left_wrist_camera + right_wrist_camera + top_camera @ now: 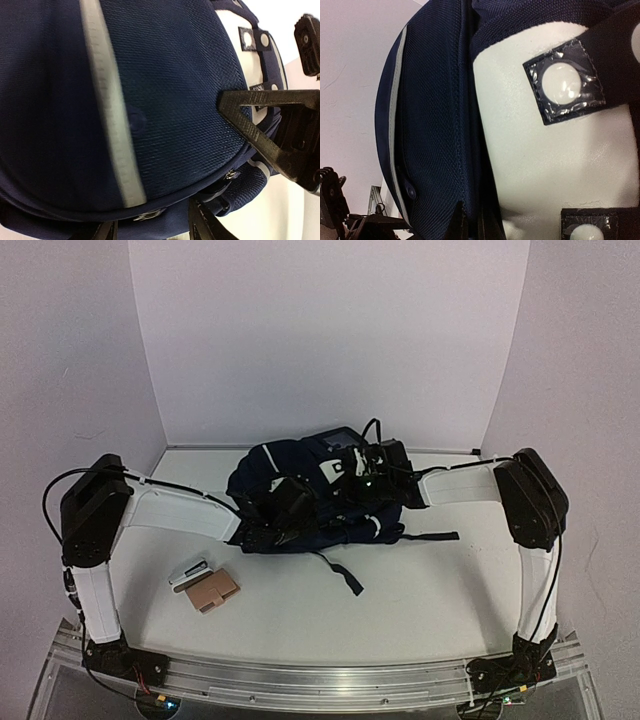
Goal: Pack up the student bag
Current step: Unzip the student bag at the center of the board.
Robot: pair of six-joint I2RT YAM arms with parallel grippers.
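Looking down on a white tabletop (430,590), we see a dark navy backpack (255,475) slumped near the middle of the far edge, with a black strap (340,575) trailing toward the near edge. A robot arm reaches in from each side. The right gripper (472,220) sits on top of the backpack beside its white patch (545,150). Its jaws are pressed together and seem to pinch the seam where navy cloth meets the patch. The left gripper (152,222) is at the backpack's near left side, jaws partly spread astride the zipped rim; we cannot tell whether they touch the cloth. Toward the near left corner lie a tan wallet (212,591) and, just beside it, a small white and dark object (190,572) too small to name.

We judge the step to be getting hold of the rim so the backpack can be opened for packing. To do it well, we would close the left jaws squarely over the stiff edge rather than slack cloth. With the right pinch firm so the backpack cannot slide, we would then draw the two grips apart gently.
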